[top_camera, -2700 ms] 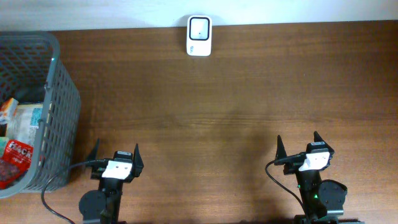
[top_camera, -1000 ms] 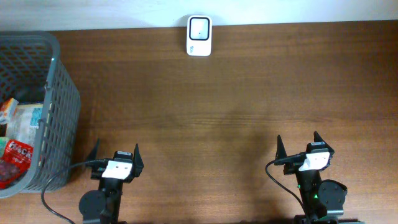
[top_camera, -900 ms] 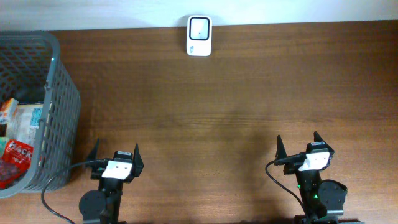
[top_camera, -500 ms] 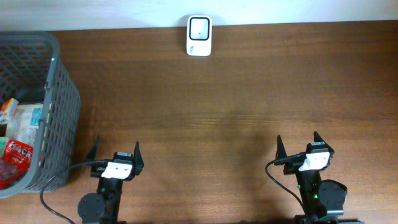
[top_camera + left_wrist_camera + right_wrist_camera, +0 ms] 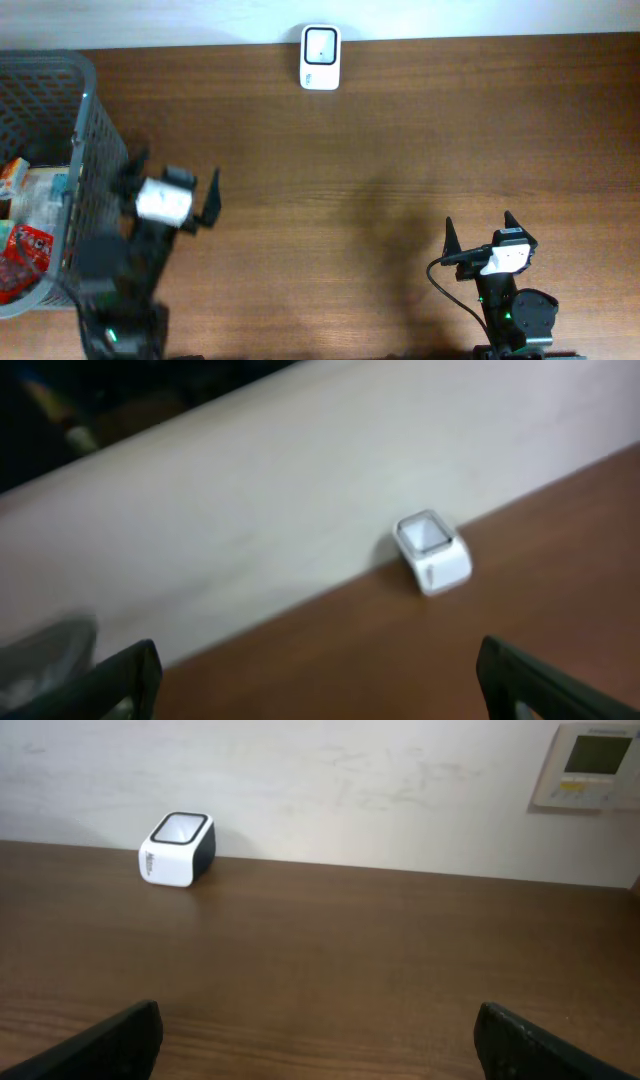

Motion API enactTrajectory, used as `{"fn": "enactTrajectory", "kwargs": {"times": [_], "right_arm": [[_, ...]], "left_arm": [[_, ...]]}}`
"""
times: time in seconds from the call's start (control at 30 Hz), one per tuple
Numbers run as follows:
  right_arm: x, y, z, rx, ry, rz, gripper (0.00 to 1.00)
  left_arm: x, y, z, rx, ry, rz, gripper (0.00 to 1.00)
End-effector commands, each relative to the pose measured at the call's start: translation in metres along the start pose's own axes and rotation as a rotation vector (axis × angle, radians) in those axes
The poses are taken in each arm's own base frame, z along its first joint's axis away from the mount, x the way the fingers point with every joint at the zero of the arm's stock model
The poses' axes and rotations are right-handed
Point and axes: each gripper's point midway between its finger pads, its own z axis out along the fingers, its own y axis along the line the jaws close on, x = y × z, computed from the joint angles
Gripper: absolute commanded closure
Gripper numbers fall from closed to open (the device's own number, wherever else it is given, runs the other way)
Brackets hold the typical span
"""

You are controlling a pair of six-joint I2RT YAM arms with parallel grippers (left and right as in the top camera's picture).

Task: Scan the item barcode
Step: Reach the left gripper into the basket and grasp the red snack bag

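My left pincer (image 5: 172, 178) stands spread wide with nothing between its fingers. From overhead it shows blurred, just beside the long wall of the grey mesh basket (image 5: 100, 165), which takes up the left end of the table (image 5: 350, 170). Whether it touches the basket I cannot tell.

My right pincer (image 5: 480, 224) is spread just as wide and also holds nothing. It sits low at the near right of the table, well apart from everything else.

The goods to be scanned lie inside the basket, at its near end: a red packet (image 5: 22, 252), a pale packet (image 5: 40, 195) above it in the overhead view, and a small orange and white box (image 5: 12, 176) at the picture's left edge. Their barcodes are too small to make out. None of them is touched by either pincer.

The barcode scanner (image 5: 320, 58), a small white block with a dark window on top, stands at the far edge of the table against the pale wall (image 5: 350, 780), about midway along it. My left wrist camera sees it ahead and slightly to the right, though softly blurred; my right wrist camera sees it sharply, far off to the left. Between my pincers and the scanner there is only brown wood.

A beige wall panel (image 5: 597, 765) with a small screen hangs on the wall at the upper right of the right wrist view.
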Motion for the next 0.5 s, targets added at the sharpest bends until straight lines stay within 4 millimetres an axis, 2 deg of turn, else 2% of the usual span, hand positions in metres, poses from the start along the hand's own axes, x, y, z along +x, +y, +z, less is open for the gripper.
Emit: {"fn": "enactTrajectory", "kwargs": {"times": [0.0,0.13,0.2,0.3,0.4,0.47], "right_arm": [[0.002,0.001,0.000,-0.001,0.001,0.004,0.01],[0.002,0.001,0.000,-0.002,0.001,0.004,0.01],[0.002,0.001,0.000,-0.002,0.001,0.004,0.01],[0.002,0.001,0.000,-0.002,0.001,0.004,0.01],[0.002,0.001,0.000,-0.002,0.001,0.004,0.01],[0.002,0.001,0.000,-0.002,0.001,0.004,0.02]], "left_arm": [[-0.044,0.010,0.036,0.136,0.058,-0.049,0.01],[-0.064,0.029,0.069,0.217,0.276,-0.134,0.01],[-0.074,0.035,0.077,0.240,0.324,-0.154,0.01],[-0.087,0.039,0.086,0.266,0.343,-0.192,0.01],[-0.088,0.040,0.092,0.276,0.332,-0.200,0.01],[-0.091,0.051,0.097,0.220,0.317,-0.192,0.01]]}}
